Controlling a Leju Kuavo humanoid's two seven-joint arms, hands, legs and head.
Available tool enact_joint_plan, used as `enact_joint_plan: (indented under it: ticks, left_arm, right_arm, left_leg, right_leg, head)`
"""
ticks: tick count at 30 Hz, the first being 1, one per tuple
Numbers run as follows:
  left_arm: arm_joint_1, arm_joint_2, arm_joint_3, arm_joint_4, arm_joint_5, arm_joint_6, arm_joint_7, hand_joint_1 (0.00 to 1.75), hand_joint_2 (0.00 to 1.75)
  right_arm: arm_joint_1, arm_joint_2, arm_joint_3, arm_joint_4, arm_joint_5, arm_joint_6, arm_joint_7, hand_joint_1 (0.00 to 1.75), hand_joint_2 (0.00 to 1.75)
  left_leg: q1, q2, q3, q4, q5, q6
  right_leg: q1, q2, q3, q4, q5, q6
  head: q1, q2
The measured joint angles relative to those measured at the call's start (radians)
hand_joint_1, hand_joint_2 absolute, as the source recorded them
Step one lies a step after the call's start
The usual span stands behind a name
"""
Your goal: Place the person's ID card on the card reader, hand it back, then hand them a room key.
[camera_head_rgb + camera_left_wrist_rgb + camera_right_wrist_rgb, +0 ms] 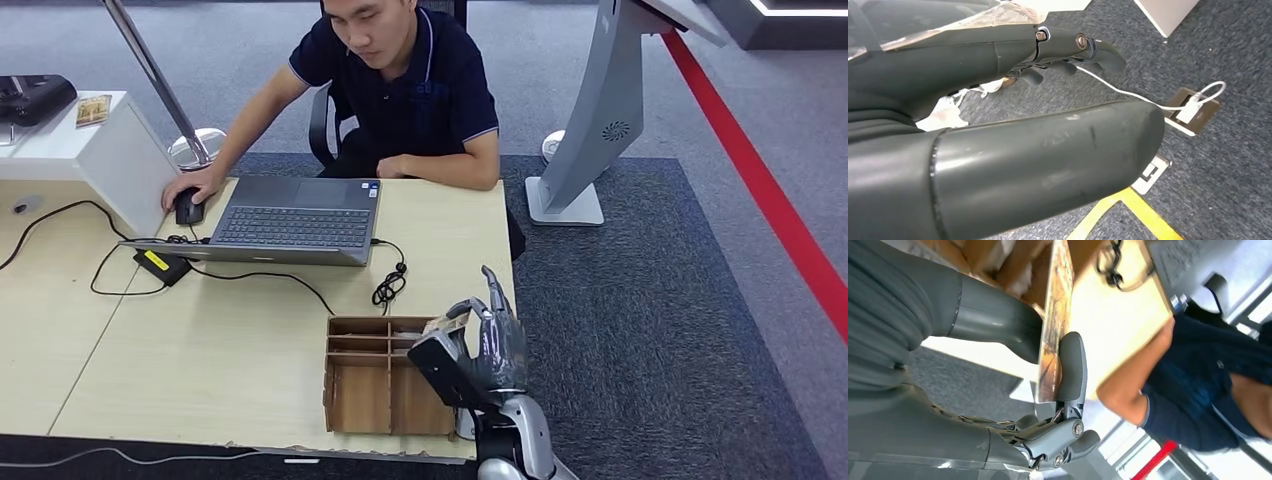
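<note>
We note the right robot hand raised just above the wooden organiser box at the near edge of the tabletop, pinching a thin printed card between thumb and a finger. In our judgement this is the room key, since it sits directly over the box's compartments, though we cannot read its print.

The pinch takes the card by one end and on its flat faces, which we judge leaves most of it free for the person to take.

Orientation: in the right wrist view the card is seen edge-on, its long axis running out from the fingers toward the box. In the head view the card is mostly hidden behind the hand.

The left robot hand hangs over carpet, fingers loosely curled, holding nothing we can see.

The person sits across the tabletop at a laptop, one hand on a mouse.
</note>
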Motion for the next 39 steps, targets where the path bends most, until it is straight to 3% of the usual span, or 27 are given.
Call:
enact_joint_plan:
  ticks: [10, 20, 39]
  left_arm:
    - [0.013, 0.006, -0.003, 0.0, 0.024, 0.014, 0.0, 0.0, 0.0]
    - [0.013, 0.008, -0.004, 0.0, 0.024, 0.013, 0.0, 0.0, 0.0]
    - [-0.018, 0.007, -0.052, -0.001, -0.011, -0.039, 0.0, 0.0, 0.0]
  right_arm:
    - [0.039, -0.051, -0.076, -0.178, 0.034, -0.001, 0.018, 1.75, 1.75]
    - [0.044, -0.059, -0.103, -0.222, 0.033, -0.001, -0.002, 1.75, 1.75]
    - [-0.154, -0.001, -0.082, -0.125, -0.014, 0.013, -0.004, 1.75, 1.75]
  left_leg:
    - [0.0, 0.0, 0.0, 0.0, 0.0, 0.0]
    - [0.0, 0.0, 0.0, 0.0, 0.0, 0.0]
    - [0.0, 0.0, 0.0, 0.0, 0.0, 0.0]
  right_leg:
    - [0.0, 0.0, 0.0, 0.0, 0.0, 0.0]
    - [0.0, 0.0, 0.0, 0.0, 0.0, 0.0]
    - [0.0, 0.0, 0.0, 0.0, 0.001, 0.0]
  head:
    - [0.0, 0.0]
    - [0.0, 0.0]
    - [0.0, 0.0]
